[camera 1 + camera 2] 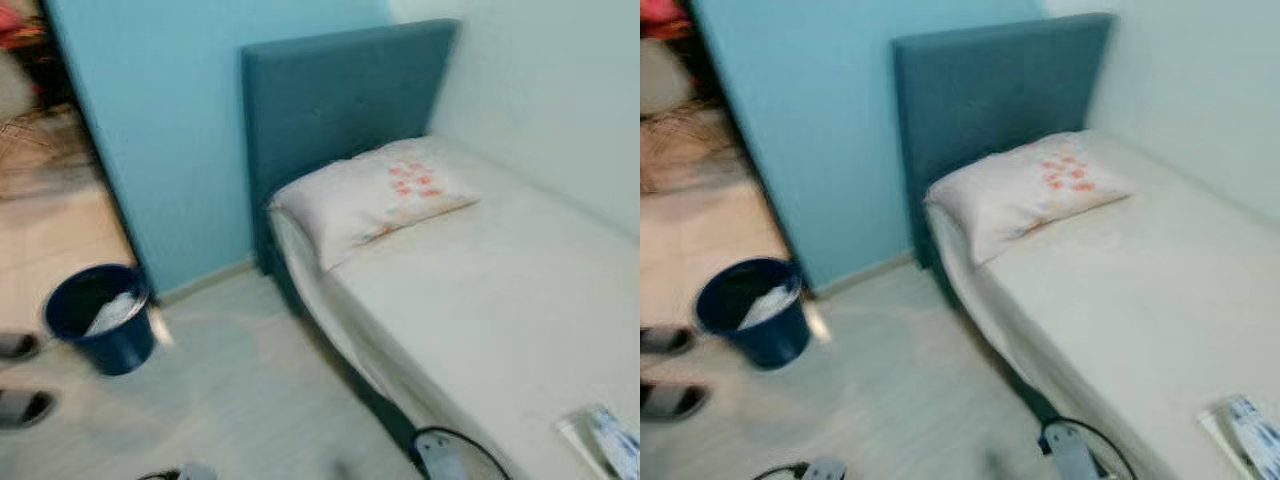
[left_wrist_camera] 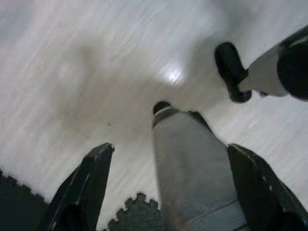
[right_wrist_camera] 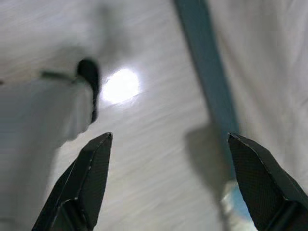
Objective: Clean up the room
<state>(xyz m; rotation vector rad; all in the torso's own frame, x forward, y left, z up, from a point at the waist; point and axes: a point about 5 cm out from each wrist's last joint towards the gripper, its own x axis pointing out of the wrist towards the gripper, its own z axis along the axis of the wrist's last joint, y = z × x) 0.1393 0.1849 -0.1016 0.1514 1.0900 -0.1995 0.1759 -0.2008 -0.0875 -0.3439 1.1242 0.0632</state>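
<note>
Bedroom with a bed and a waste bin

Both grippers, left gripper [image 2: 168,159] and right gripper [image 3: 171,149], hung spread wide above pale floor [image 1: 250,390]; a pillow [image 1: 375,195] lay against the teal headboard [image 1: 330,90], a dark blue bin [image 1: 100,318] stood near the wall.

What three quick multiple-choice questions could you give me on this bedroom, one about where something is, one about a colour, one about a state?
1. Where is the pillow?
A. on the floor
B. on the bed by the headboard
C. in the bucket

2. What colour is the bucket?
A. dark blue
B. red
C. yellow

3. How is the right pincer?
A. shut on a cloth
B. open, holding nothing
C. shut on the pillow

Answers: B, it lies against the headboard; A, its wall is navy; B, its fingers stand apart over bare floor.
</note>
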